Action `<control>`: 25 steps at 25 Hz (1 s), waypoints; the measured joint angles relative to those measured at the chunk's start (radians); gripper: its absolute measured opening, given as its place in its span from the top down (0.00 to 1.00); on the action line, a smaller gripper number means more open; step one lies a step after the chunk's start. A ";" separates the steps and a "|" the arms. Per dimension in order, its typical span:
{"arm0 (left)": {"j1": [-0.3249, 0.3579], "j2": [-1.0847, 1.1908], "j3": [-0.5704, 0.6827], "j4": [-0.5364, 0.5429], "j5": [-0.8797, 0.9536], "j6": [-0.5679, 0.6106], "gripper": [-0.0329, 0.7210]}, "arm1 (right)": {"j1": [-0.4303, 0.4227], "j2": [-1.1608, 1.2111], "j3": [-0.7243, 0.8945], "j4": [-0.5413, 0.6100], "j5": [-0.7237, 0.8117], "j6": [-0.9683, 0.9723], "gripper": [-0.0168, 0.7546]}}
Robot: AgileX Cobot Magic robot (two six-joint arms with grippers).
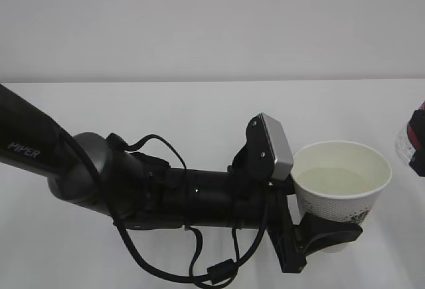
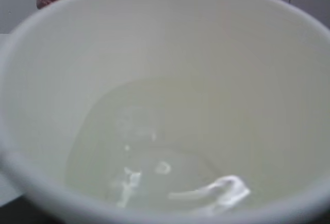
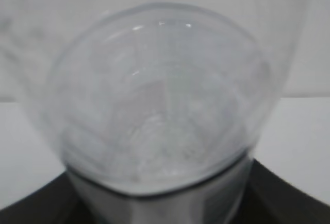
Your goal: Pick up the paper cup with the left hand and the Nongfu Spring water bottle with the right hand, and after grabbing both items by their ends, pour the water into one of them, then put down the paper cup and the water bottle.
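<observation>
Holding the paper cup near its base, the left hand has its black jaws closed around the lower taper, with the cup upright and lifted above the white table. Water lies in the bottom of the cup, plain in the left wrist view as a pale pool with bright glints, so the pour looks already made and the setting-down is what remains. At the far right edge of the exterior view only a sliver of the Nongfu Spring water bottle shows, clear plastic with a strip of red label, well apart from the cup's rim. The right hand is only partly visible there; in the right wrist view the clear bottle fills the frame end-on, with dark gripper parts pressed beneath it, so I judge the right hand to be clamped on the bottle. The cup is thin paper, light even with water in it, and its wall will buckle if squeezed hard. The low grip near the stiffer base is the sound place to hold it, though it leaves the weight of the water above the jaws, so any tilt on the way down risks a spill. The bottle is stiffer but smooth and likely slippery; its ridged end gives the better purchase.
</observation>
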 joint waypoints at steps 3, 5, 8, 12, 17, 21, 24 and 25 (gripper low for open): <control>0.000 0.000 0.000 0.000 0.000 0.002 0.26 | 0.000 0.023 -0.012 0.000 0.000 0.000 0.42; 0.000 0.000 0.000 -0.004 0.000 0.002 0.26 | 0.000 0.035 -0.024 0.000 0.000 0.000 0.42; 0.000 0.000 0.000 -0.027 0.000 0.002 0.26 | 0.000 0.069 -0.041 0.000 0.000 0.000 0.42; 0.000 0.000 0.000 -0.040 0.000 0.002 0.26 | 0.000 0.124 -0.070 0.000 0.000 0.002 0.42; 0.000 0.000 0.000 -0.055 0.000 0.011 0.26 | 0.000 0.188 -0.116 0.000 0.002 0.009 0.42; 0.000 0.000 0.000 -0.086 0.000 0.036 0.26 | 0.000 0.230 -0.159 0.000 0.002 0.009 0.42; 0.000 0.000 0.000 -0.102 0.012 0.040 0.26 | 0.000 0.266 -0.196 0.000 0.002 0.009 0.42; 0.000 0.000 0.000 -0.112 0.020 0.040 0.26 | 0.000 0.276 -0.207 0.000 0.002 0.009 0.42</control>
